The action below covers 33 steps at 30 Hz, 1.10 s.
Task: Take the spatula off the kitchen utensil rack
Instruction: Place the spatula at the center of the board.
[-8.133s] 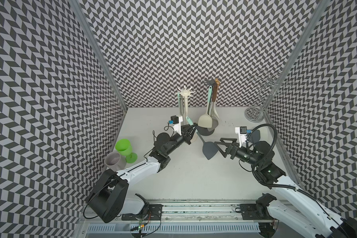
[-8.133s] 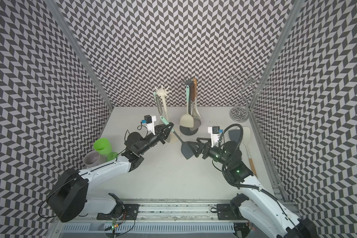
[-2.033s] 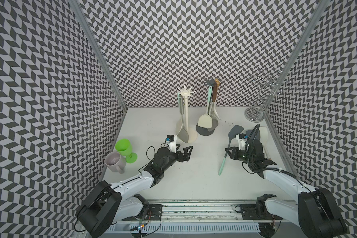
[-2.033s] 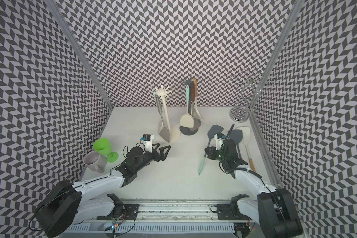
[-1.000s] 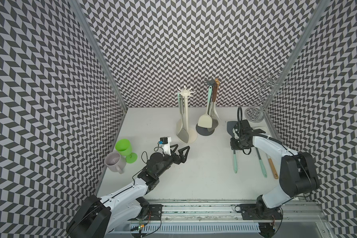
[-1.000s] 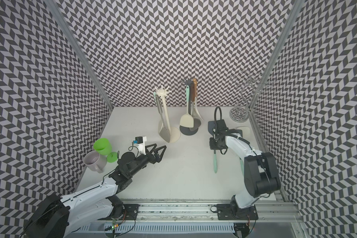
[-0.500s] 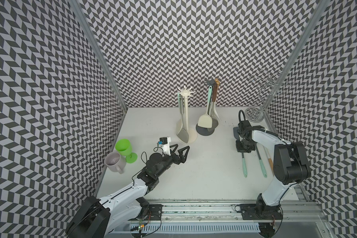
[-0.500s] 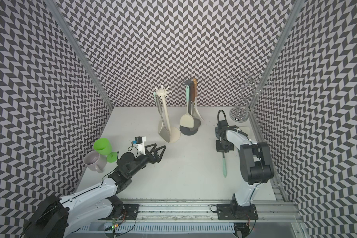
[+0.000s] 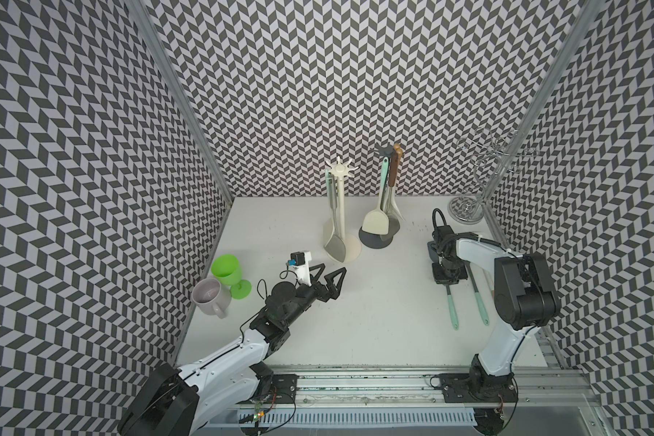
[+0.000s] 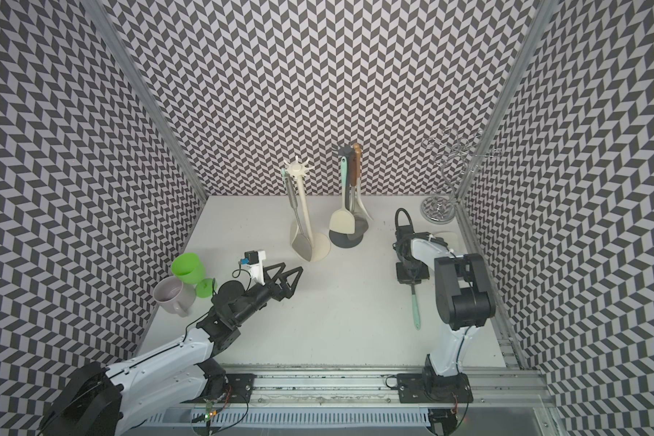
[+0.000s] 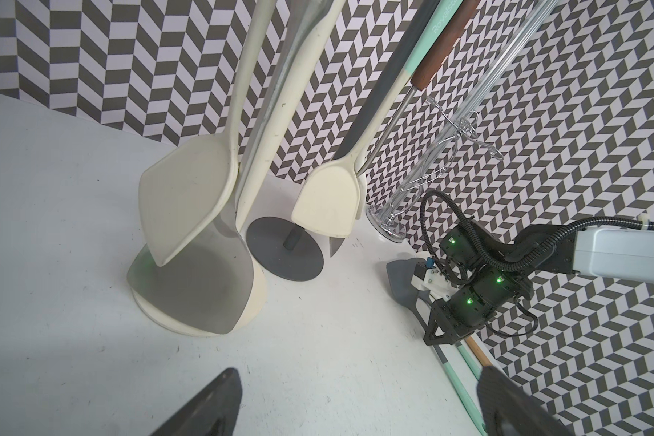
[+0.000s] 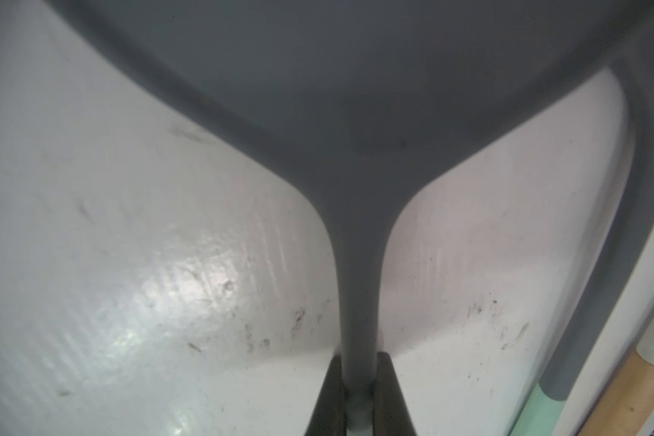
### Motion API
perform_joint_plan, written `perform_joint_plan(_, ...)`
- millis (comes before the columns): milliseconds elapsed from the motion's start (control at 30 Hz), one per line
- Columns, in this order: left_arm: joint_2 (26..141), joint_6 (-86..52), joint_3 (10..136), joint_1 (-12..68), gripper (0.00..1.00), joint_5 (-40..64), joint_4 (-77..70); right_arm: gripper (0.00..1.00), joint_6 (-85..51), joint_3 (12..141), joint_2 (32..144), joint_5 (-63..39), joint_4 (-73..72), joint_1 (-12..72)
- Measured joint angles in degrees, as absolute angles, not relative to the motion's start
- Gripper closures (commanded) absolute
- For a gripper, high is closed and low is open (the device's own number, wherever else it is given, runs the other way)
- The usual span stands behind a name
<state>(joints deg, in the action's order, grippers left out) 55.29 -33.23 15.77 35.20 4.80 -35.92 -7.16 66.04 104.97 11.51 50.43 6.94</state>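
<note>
My right gripper (image 9: 445, 278) (image 12: 359, 364) is shut on the thin neck of a spatula (image 9: 451, 306) (image 10: 414, 306) (image 12: 357, 264) with a grey head and a mint handle. It lies low along the table near the right wall, well away from the racks. The cream kitchen utensil rack (image 9: 352, 251) still carries a grey-headed turner. The dark rack (image 9: 370, 241) beside it carries a cream turner and others. My left gripper (image 9: 331, 273) (image 10: 291, 275) (image 11: 359, 377) hovers open and empty in front of the cream rack.
Two more utensils (image 9: 478, 300) lie on the table to the right of the held spatula, next to the wall. A wire stand (image 9: 465, 211) fills the back right corner. A green goblet (image 9: 227, 270) and a grey mug (image 9: 208, 298) stand at the left edge.
Over the last second my right arm has shifted the spatula a little to the right and turned it nearly parallel to the utensils by the wall. The left arm has stayed put.
</note>
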Motion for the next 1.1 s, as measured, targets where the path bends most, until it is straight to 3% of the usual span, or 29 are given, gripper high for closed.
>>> perform_joint_plan(600, 55.37, -32.86, 15.75, 35.20, 0.01, 4.36, -35.97, 1.00, -7.03, 65.80, 105.32, 16.23, 50.78, 5.91)
perform_joint_plan(733, 55.40, -32.86, 15.75, 35.20, 0.01, 4.32, -35.97, 0.84, -6.92, 65.80, 105.45, 16.80, 50.78, 5.91)
perform_joint_plan(1100, 55.42, -32.80, 15.75, 35.20, 0.01, 4.19, -35.99, 0.77, -6.20, 65.84, 105.73, 19.29, 50.74, 5.82)
